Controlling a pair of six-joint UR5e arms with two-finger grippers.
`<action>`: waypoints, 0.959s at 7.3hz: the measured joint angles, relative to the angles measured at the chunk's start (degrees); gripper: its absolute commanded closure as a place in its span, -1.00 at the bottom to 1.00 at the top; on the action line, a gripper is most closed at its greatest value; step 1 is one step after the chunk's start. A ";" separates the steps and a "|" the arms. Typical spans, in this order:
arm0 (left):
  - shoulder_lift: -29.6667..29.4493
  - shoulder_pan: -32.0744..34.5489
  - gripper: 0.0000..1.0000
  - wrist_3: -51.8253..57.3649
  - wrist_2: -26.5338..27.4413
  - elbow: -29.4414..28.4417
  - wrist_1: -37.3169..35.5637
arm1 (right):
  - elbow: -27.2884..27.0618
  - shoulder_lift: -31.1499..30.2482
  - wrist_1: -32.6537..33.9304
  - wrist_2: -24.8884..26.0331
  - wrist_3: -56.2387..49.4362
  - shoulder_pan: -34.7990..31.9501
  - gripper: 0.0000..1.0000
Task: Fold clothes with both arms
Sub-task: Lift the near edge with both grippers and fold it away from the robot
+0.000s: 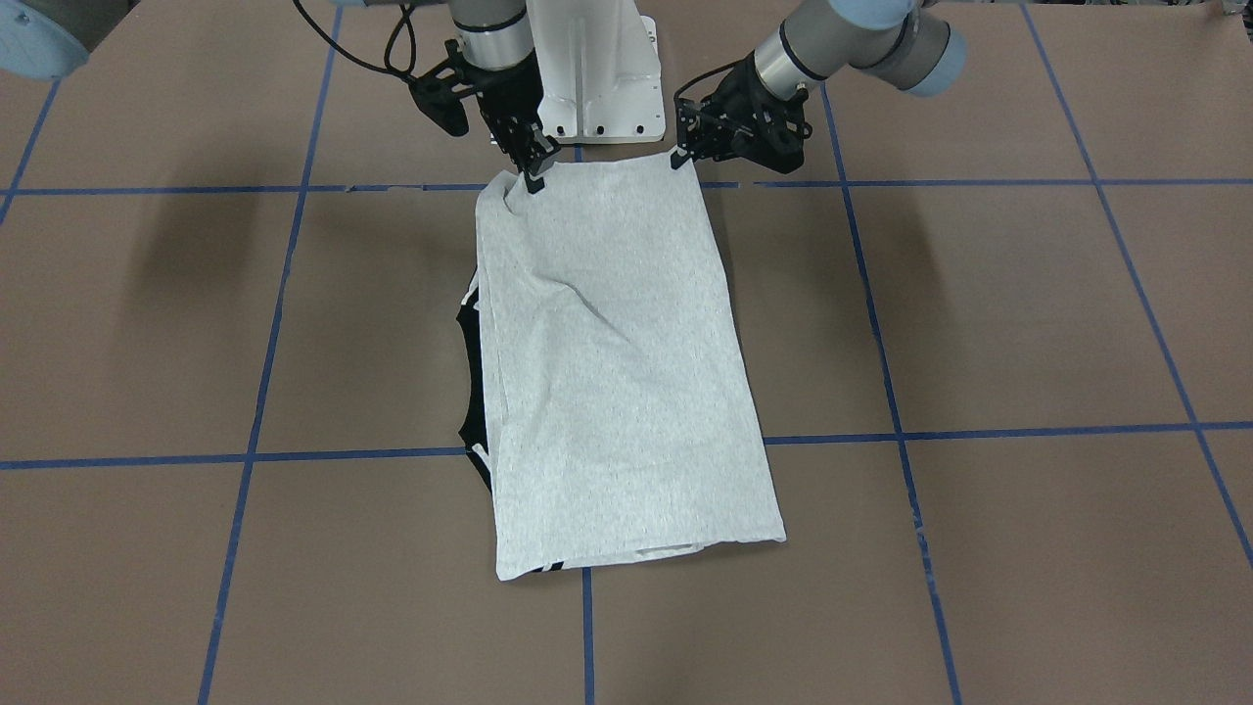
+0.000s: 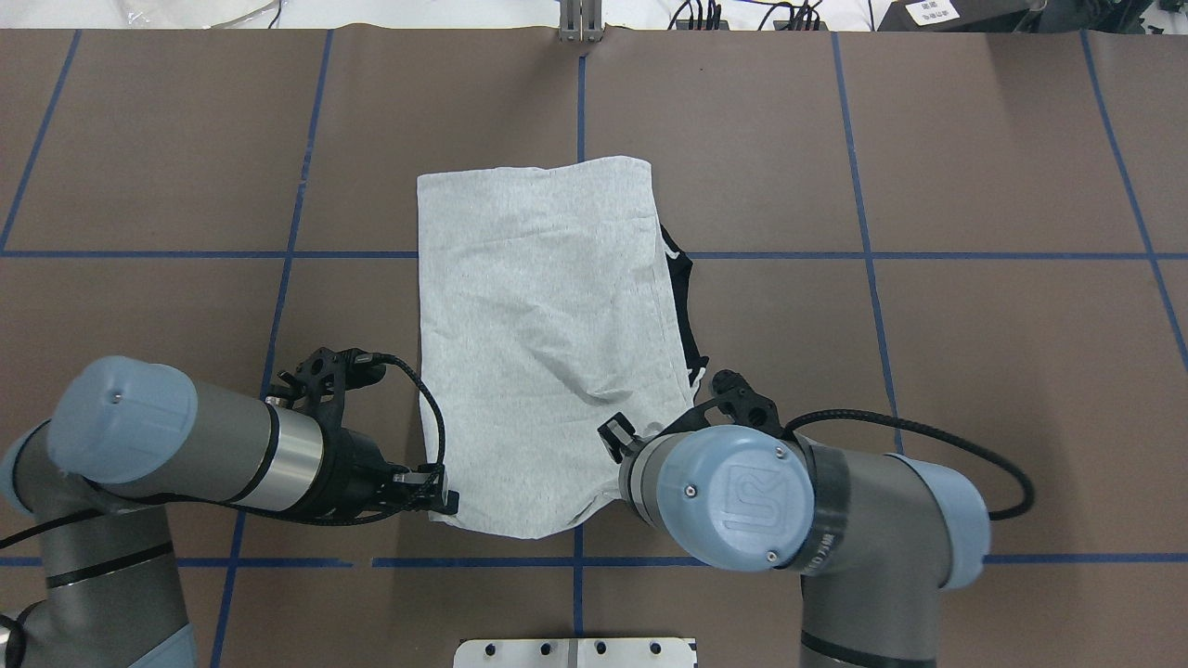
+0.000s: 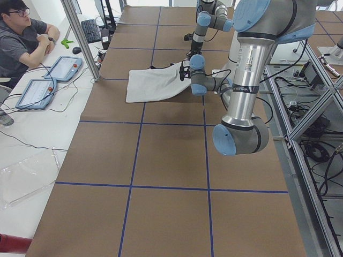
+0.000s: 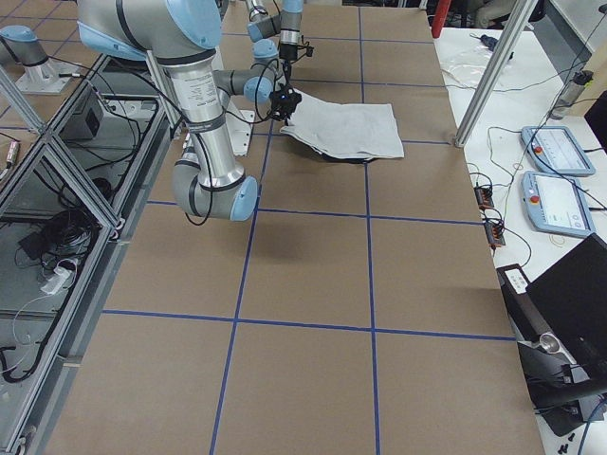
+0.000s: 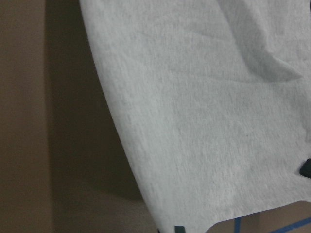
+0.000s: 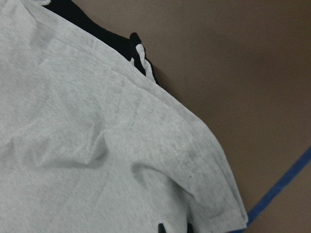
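The left gripper (image 1: 677,162) and right gripper (image 1: 534,180) each hold their fingers pinched narrow on a near corner of the T-shirt (image 1: 617,372), holding that edge raised evenly off the worktop (image 1: 979,313), probably for a square fold.

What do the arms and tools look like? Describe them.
Left arm and right arm: silver-grey tubes with light-blue joint caps; the right's cap bears a UR logo. Left tool and right tool: black, two-fingered, each fed by a black cable.
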State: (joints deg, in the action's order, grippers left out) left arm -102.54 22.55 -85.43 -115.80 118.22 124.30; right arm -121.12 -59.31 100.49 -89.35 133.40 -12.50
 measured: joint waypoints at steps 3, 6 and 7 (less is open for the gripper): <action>-0.75 -0.14 1.00 0.00 -4.10 14.68 -15.30 | -15.08 0.83 16.11 -0.33 0.54 3.56 1.00; -3.95 1.28 1.00 0.78 -3.98 7.89 -17.57 | -7.01 3.38 14.37 1.22 -5.23 1.26 1.00; -6.65 3.29 1.00 2.08 -3.54 2.61 -17.53 | -1.91 3.87 9.64 1.48 -7.16 -1.09 1.00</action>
State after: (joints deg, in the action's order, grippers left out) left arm -109.19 25.84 -83.35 -119.33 120.83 106.77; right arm -123.03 -55.44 110.12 -87.87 126.24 -13.58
